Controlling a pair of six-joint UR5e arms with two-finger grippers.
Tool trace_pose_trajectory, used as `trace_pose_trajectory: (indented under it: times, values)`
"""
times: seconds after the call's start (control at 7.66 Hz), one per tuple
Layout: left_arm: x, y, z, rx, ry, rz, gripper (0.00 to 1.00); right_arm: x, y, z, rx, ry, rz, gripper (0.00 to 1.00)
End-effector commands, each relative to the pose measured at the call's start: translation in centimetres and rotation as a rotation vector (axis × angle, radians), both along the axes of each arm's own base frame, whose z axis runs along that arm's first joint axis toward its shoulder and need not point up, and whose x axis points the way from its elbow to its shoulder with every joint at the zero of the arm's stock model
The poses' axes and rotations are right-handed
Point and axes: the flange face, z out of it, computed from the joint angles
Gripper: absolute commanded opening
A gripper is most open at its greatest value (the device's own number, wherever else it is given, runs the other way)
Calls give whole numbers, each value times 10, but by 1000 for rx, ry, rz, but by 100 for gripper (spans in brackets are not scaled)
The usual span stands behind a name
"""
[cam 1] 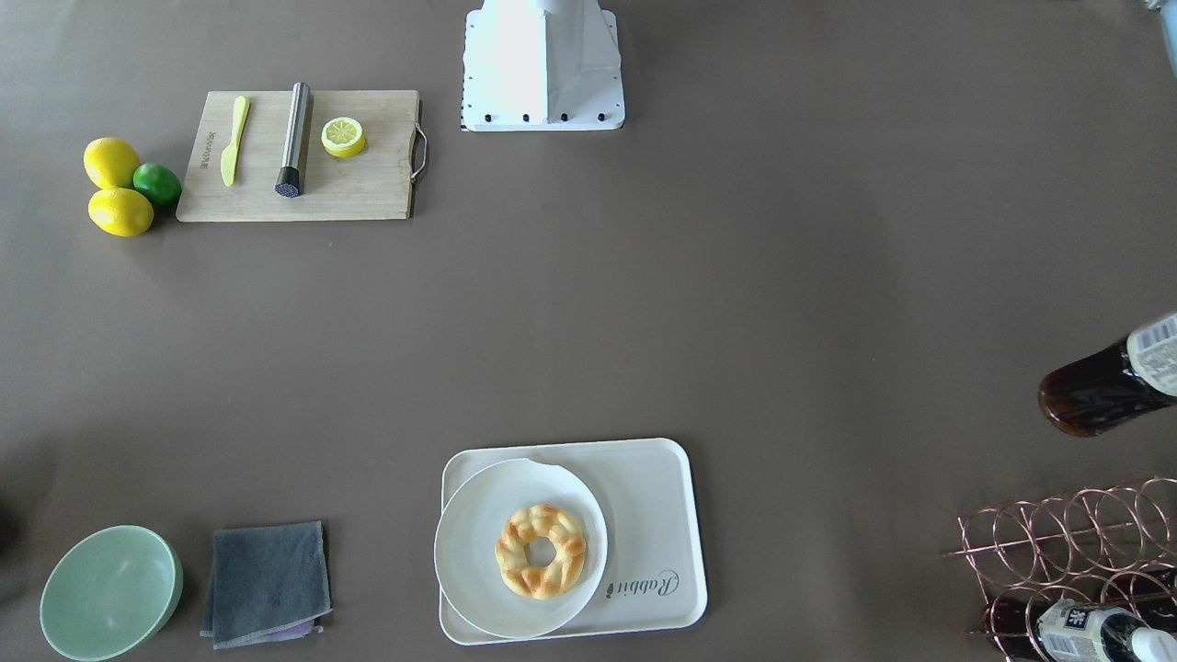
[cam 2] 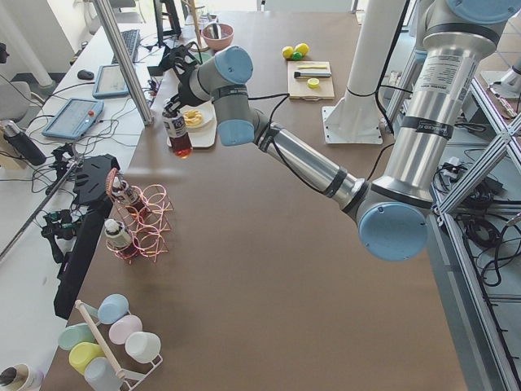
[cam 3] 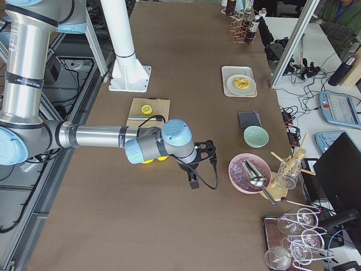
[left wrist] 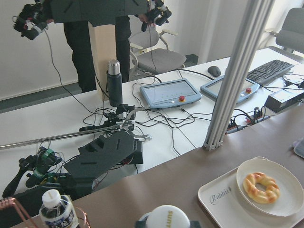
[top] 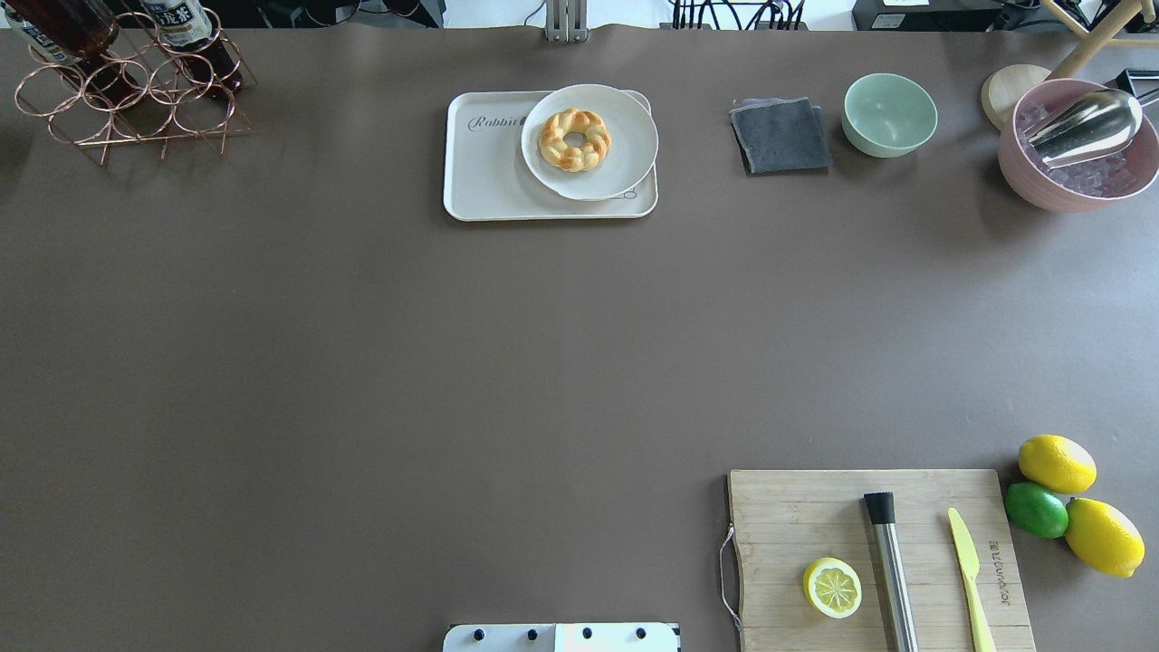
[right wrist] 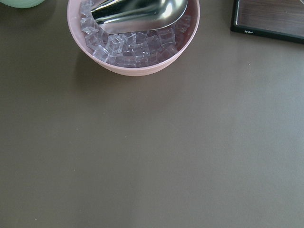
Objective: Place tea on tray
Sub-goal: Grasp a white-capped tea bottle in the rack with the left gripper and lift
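The tea (cam 2: 177, 134), a clear bottle of dark reddish-brown liquid, hangs tilted from my left gripper (cam 2: 172, 106), above the table between the copper rack and the tray. It also shows at the front-facing view's right edge (cam 1: 1099, 386), and its white cap shows in the left wrist view (left wrist: 166, 218). The fingers are shut on the cap. The cream tray (cam 1: 662, 496) (top: 480, 177) (left wrist: 221, 197) holds a white plate (cam 1: 478, 533) on its one side. My right gripper (cam 3: 193, 179) hangs near the pink bowl; I cannot tell whether it is open or shut.
A copper wire rack (cam 1: 1057, 542) (top: 109, 100) holds a like bottle (cam 1: 1085, 634) (left wrist: 59, 211). A twisted ring pastry (top: 574, 139) lies on the plate. A grey cloth (top: 780, 136), green bowl (top: 889, 113), pink ice bowl (right wrist: 133, 38) and cutting board (top: 869, 552) stand around.
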Motion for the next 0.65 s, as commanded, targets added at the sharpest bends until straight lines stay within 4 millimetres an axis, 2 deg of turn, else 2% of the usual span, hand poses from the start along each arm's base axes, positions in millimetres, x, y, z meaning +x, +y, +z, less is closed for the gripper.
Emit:
trace_pose_trajectory:
  times: [0.0, 0.13, 0.26, 0.39, 0.52]
  values:
    - [99, 15, -69, 39, 3, 179, 0, 0, 1, -2, -1, -16, 0, 100]
    - [136, 24, -93, 34, 0, 229, 0, 0, 1, -2, -2, -21, 1, 100]
    - [189, 44, -106, 39, -13, 247, 0, 1, 1, -1, -3, -21, 2, 100]
    - [246, 71, -112, 54, -30, 243, 0, 1, 0, -3, 0, -21, 2, 100]
    - [295, 99, -119, 65, -29, 242, 0, 2, -2, -5, 5, -21, 5, 100]
